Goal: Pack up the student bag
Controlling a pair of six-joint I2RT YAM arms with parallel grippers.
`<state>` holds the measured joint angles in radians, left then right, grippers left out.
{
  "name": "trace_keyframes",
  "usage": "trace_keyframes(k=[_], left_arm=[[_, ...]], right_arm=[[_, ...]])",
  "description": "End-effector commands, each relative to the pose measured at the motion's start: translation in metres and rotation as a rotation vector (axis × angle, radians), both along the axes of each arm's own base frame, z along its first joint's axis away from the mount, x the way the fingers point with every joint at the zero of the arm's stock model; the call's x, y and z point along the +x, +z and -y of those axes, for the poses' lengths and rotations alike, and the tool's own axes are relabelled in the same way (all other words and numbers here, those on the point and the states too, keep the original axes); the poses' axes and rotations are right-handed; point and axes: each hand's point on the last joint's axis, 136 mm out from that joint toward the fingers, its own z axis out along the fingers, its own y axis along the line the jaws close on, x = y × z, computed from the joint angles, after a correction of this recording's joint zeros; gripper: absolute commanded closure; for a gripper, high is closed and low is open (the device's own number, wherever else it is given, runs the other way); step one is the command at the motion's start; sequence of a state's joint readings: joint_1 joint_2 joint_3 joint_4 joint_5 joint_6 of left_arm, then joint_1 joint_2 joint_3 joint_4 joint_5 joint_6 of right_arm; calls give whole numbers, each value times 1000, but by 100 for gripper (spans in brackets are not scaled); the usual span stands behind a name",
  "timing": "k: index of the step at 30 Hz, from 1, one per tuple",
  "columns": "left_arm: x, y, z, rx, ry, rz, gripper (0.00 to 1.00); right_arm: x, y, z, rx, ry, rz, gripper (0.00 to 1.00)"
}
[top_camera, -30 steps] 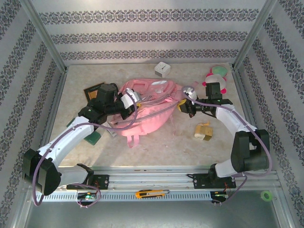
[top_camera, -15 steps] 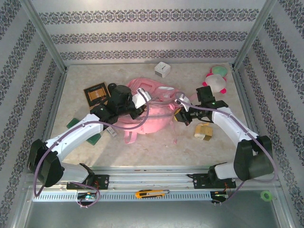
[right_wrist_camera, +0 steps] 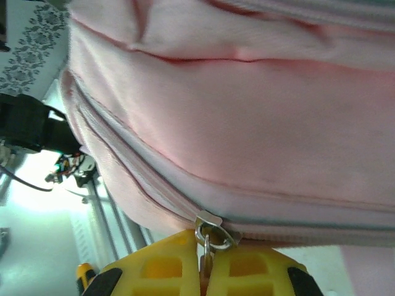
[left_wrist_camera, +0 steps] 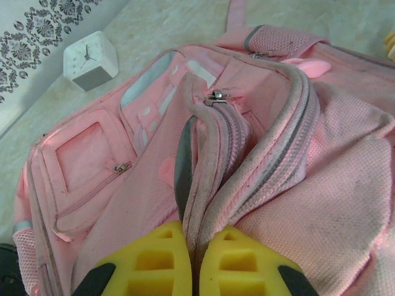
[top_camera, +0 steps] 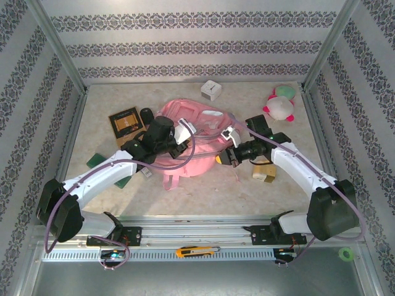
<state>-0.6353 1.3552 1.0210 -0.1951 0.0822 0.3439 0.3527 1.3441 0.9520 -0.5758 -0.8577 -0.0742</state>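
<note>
At the middle of the table (top_camera: 123, 98) the student bag (top_camera: 196, 148) lies slumped between both arms, its main mouth partly gaping. Seen from the left wrist, the left gripper (left_wrist_camera: 192, 271) is pinched shut on the fabric of the bag's rim. From the right wrist, the right gripper (right_wrist_camera: 207, 274) is clamped on the metal zip pull (right_wrist_camera: 210, 234) at the bag's side.

The step in hand looks like opening the zip. To do it well, the left grip should anchor the rim taut while the right draws the pull along the zip track (right_wrist_camera: 136, 172), not away from it. Otherwise the soft fabric will likely bunch and jam the slider. A slow, even draw suits, with the 2 grips spreading apart.
</note>
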Motion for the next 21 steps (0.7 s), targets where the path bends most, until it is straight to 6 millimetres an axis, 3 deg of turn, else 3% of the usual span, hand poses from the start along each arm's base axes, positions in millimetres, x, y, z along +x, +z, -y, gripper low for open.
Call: trace_keyframes(k=[1,5,11,14,16,18,21], left_arm=[[20,-8,-23,37,208,25,100],[21,-21,-15,42,254,8,100],[16,-34,-5,1,265,-40,100],[15,-33,-4,-24,272,-44,100],[12,-31,0,-56,255,-50,100],[10,-30,3,-81,247,-62,100],[9,-29,4,-119,269,-88,100]], right_arm=[[-13,19,-12,83,-20,-114,99],[-3,7,-10,43,-121,-207,99],[-9,8,-20,96,-128,-248,98],[-3,-4,-9,42,-198,-227,95],[16,-18,7,12,-323,-236,95],[25,-17,8,61,-368,-267,96],[23,-5,-9,136,-331,-267,96]])
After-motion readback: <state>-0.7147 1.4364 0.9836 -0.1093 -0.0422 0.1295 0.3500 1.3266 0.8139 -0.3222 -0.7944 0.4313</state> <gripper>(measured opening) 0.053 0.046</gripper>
